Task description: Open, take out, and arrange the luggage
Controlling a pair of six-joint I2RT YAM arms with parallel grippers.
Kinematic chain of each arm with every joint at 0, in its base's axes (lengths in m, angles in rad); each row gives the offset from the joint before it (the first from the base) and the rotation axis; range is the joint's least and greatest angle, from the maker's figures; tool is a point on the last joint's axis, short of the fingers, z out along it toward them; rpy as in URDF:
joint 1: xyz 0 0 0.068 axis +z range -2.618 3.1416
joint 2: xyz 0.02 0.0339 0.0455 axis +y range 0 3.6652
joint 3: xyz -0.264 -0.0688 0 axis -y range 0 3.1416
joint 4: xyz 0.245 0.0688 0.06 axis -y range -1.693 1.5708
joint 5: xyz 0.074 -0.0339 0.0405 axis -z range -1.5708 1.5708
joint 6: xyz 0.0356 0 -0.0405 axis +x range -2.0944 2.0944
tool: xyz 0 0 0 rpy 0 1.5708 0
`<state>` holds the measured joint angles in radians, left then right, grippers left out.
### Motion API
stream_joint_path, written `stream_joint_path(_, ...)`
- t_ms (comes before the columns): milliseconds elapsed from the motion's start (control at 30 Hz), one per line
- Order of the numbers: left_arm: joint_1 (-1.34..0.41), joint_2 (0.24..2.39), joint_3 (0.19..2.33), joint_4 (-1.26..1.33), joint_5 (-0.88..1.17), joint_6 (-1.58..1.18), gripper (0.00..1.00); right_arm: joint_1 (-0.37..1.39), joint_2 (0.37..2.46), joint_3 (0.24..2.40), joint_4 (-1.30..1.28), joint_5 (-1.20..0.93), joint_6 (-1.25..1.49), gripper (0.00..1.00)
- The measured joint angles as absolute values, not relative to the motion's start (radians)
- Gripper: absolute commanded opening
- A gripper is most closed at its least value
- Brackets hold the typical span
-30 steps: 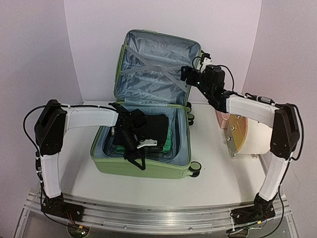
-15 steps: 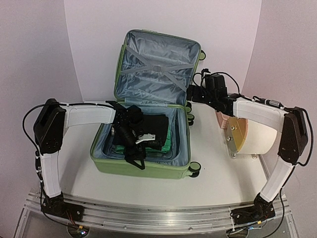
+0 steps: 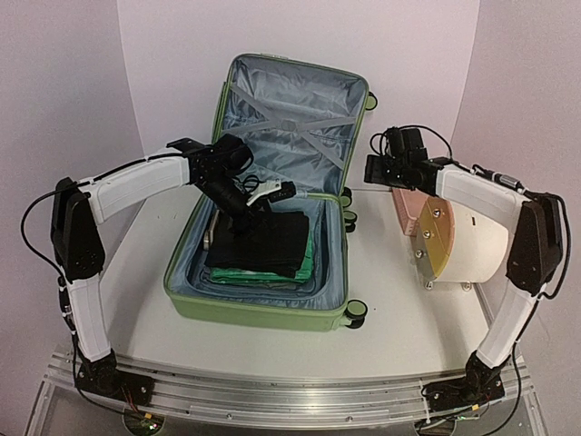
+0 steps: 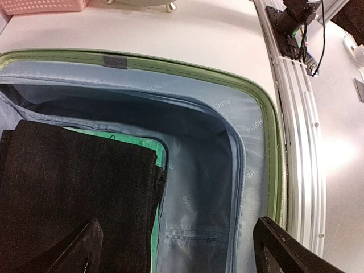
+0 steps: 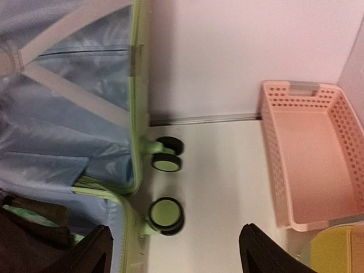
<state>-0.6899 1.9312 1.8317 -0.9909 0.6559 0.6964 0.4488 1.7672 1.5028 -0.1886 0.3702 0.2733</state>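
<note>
Shows a white counter (image 3: pixel 408 336) carrying everything.

Mid-counter, between the two arms: light-green luggage (image 3: pixel 254 309), opened up, with lower shell lying flat and lid standing upright at the back. Grey-blue lining throughout, with crossed straps (image 3: pixel 286 118) inside the lid.

Right of luggage, apart from it: cream drum (image 3: pixel 477 245) lying on its side, yellowish end face turned toward the luggage.

Behind the drum, near the back wall: pink slotted basket (image 5: pixel 310 165), open side up in the right wrist view.

Inside lower shell: folded black garment (image 3: pixel 263 243) lying on top of a green one (image 3: pixel 310 254), with only the green edge peeking out along the front and right. Packed toward the lid side of the shell, bare lining along the front.

Left hand (image 4: pixel 179 253) above the shell's back part, over the black garment, with fingers spread wide and nothing between them. It is clear of the fabric.

Right hand (image 5: pixel 173 253) in the air beside the lid's right edge, off the luggage, with fingers apart and empty, looking down at counter between wheels and basket.

Black-and-green wheels (image 5: pixel 166 215) at the hinge corner, lying close together on the counter.
</note>
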Motion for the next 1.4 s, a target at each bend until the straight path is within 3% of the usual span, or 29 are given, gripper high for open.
stream_joint_path(167,-0.680,1.919,1.813,-0.977,0.648,0.667,0.91,0.403,1.822,1.662,-0.339,0.456,0.235,0.85)
stream_joint_path(333,-0.667,1.912,1.772,-0.971,0.606,0.640,0.89,0.401,1.848,1.731,-0.450,0.518,0.162,0.86)
stream_joint_path(633,-0.605,1.912,1.773,-0.888,0.493,0.488,0.88,0.337,2.243,2.093,-0.563,0.609,0.037,0.65)
stream_joint_path(700,-0.596,1.911,1.768,-0.876,0.488,0.468,0.88,0.320,2.313,2.124,-0.574,0.612,0.029,0.64)
stream_joint_path(833,-0.595,1.889,1.722,-0.863,0.485,0.439,0.87,0.281,2.444,2.193,-0.611,0.629,0.027,0.80)
stream_joint_path(967,-0.596,1.879,1.706,-0.862,0.471,0.428,0.87,0.257,2.514,2.257,-0.617,0.653,-0.010,0.85)
stream_joint_path(1200,-0.536,1.885,1.731,-0.855,0.365,0.367,0.87,0.251,2.537,2.264,-0.619,0.667,-0.025,0.84)
stream_joint_path(1400,-0.297,1.922,1.868,-0.790,0.258,0.244,0.89,0.251,2.535,2.273,-0.619,0.608,0.012,0.85)
